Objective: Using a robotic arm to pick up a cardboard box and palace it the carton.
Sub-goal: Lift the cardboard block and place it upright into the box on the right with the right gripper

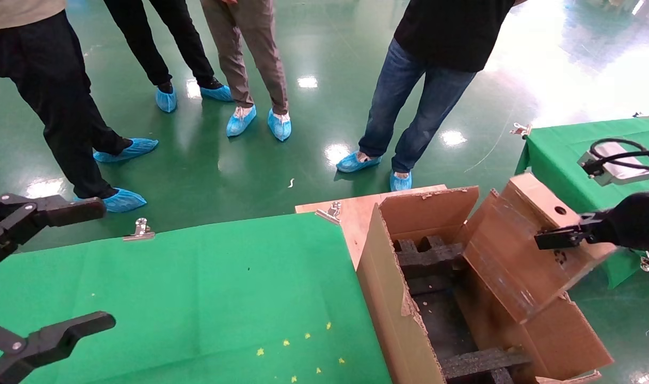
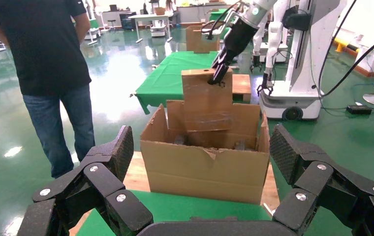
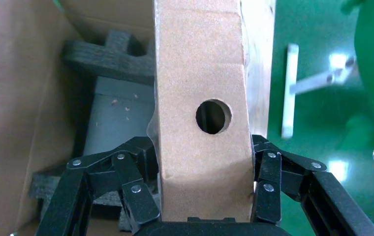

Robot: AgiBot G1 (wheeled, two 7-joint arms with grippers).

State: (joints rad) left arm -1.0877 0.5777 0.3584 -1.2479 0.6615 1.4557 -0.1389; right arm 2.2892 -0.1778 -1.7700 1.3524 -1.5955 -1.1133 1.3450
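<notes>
A: How far along is it?

B: By my reading, the pick-up is done and the placing is half done. The carton (image 1: 409, 298) stands off the right edge of the green worktop (image 1: 196, 298), flaps up, black foam inserts (image 1: 425, 256) inside. The cardboard box (image 1: 521, 245) hangs tilted over the carton's far right side, its lower end already below the rim, not yet seated.

A: And the grippers?

B: The right gripper (image 3: 202, 196) is clamped on the box's upper end, a finger on each side, just below the round hole (image 3: 213, 116). The left gripper (image 2: 200, 172) is spread wide, holding nothing, at the worktop's near left corner.

A: The room?

B: Glossy green floor (image 1: 313, 122), people in blue shoe covers (image 1: 239, 120) beyond the worktop's far edge, metal clips (image 1: 140, 229) along that edge.
</notes>
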